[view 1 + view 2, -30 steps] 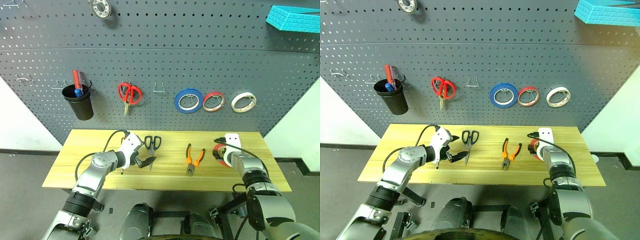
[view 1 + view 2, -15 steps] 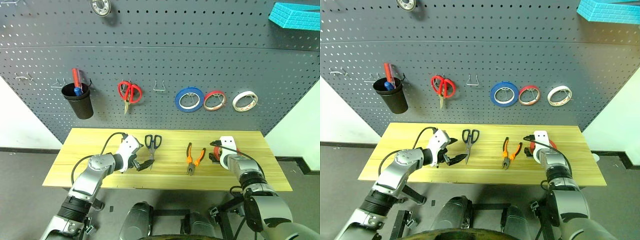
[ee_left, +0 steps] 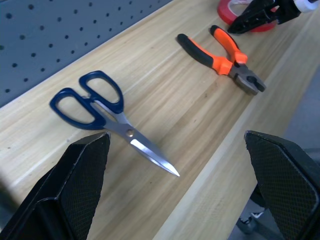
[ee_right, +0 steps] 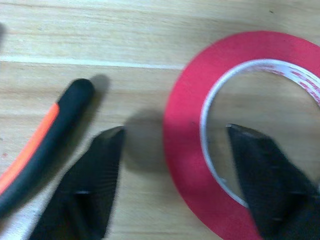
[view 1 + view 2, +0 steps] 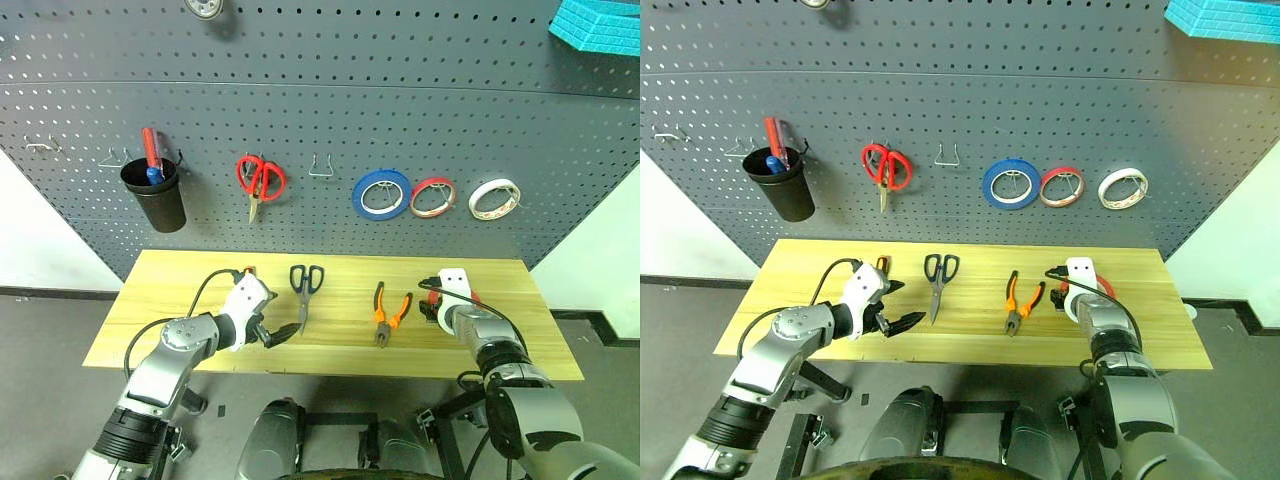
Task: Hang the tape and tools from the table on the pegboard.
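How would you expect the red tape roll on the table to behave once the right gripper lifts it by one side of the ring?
The tape is a wide flat ring lying flat, so it probably won't roll now. Held by the rim it looks stiff and light, but may swing. The right gripper straddles one wall, one finger inside the hole.

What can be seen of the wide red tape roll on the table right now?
The red tape roll is a wide, flat ring with a solid red face and a whitish inner core. It lies flat on the light wooden table, near its right end, right of the orange-and-black pliers. The right gripper straddles its band, one black finger outside the ring, the other inside the hole. The fingers do not press the band yet.
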Robot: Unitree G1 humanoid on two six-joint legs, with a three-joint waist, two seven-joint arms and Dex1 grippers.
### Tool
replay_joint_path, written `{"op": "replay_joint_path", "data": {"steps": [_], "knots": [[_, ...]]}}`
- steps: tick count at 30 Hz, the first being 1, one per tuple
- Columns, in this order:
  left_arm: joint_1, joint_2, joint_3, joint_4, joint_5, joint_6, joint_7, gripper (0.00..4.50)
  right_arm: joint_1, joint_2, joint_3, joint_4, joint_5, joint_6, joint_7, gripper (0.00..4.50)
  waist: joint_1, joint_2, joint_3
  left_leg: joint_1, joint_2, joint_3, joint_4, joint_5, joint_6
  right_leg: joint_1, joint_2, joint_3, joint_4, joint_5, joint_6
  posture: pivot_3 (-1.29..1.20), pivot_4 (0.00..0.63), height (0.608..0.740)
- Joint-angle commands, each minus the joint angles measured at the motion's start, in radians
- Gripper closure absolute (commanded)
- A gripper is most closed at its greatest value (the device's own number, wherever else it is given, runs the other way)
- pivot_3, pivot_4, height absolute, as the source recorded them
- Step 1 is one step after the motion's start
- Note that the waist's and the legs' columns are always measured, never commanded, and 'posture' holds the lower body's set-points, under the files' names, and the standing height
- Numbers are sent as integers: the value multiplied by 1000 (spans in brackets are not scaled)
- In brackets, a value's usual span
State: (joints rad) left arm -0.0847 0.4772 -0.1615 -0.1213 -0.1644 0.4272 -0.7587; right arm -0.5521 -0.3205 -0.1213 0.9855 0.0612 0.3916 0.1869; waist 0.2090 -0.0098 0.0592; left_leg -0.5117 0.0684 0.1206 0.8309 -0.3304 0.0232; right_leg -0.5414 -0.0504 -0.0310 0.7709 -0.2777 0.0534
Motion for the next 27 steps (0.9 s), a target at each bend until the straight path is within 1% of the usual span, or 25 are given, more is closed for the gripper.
{"op": "replay_joint_path", "data": {"steps": [1, 3, 4, 5, 12, 15, 19, 23, 27], "knots": [[-9, 5, 21, -31, -13, -2, 7, 0, 7, 4, 5, 33, -11, 7, -5, 2582, 1, 1, 1, 0, 0, 0, 1, 0, 0, -1, 0, 0, 0, 0, 0, 399, 110, 657], [-15, 1, 20, -27, -14, -4, 10, 0, 5, 3, 5, 37, -12, 2, -6, 3318, 1, 1, 2, -1, 0, -1, 1, 0, 0, -1, 0, -1, 0, 0, 0, 397, 106, 657], [-18, -1, 20, -24, -15, -5, 11, 0, 4, 3, 5, 38, -12, 1, -6, 3613, 1, 1, 2, -1, 0, -1, 1, 0, 1, -1, 0, -1, 0, 0, 0, 395, 105, 657], [-20, -2, 20, -23, -15, -5, 11, 0, 4, 2, 5, 37, -12, 2, -6, 3814, 1, 1, 2, -1, 0, -1, 1, 0, 1, -1, 0, -1, 0, 0, 0, 395, 105, 657], [-37, -11, 20, -14, -19, -8, 12, 0, 10, -3, 0, 23, -10, -5, -14, 3814, 0, 2, 3, -1, 0, -2, 1, 0, 1, -1, 0, -1, 0, 0, 0, 387, 103, 657], [-43, -19, 26, -13, -28, -16, 15, 0, 29, -11, -14, -23, -4, -15, -31, 3814, 0, 2, 4, -2, 0, -2, 2, 0, 1, -1, 0, -1, 0, 0, 0, 386, 103, 657], [-55, -27, 29, 1, -36, -32, 17, 0, 113, -22, -45, -236, 18, 15, -52, 3814, 3, 6, 7, -4, 0, -3, 2, -1, 1, -1, -2, -2, 0, 0, 1, 359, 100, 657], [-92, -48, 28, 21, -50, -52, 0, 0, 183, -15, -55, -438, 30, 106, -62, 3814, -3, 10, 12, -11, -1, -4, 4, -1, 2, -3, -1, -2, 0, -1, 1, 342, 98, 657], [-106, -61, 30, 22, -67, -69, -21, 0, 227, -3, -60, -577, 44, 173, -70, 3814, -11, 11, 13, -15, -1, -6, 7, -1, 2, -5, 0, -4, 0, 0, 1, 337, 93, 657]]}}
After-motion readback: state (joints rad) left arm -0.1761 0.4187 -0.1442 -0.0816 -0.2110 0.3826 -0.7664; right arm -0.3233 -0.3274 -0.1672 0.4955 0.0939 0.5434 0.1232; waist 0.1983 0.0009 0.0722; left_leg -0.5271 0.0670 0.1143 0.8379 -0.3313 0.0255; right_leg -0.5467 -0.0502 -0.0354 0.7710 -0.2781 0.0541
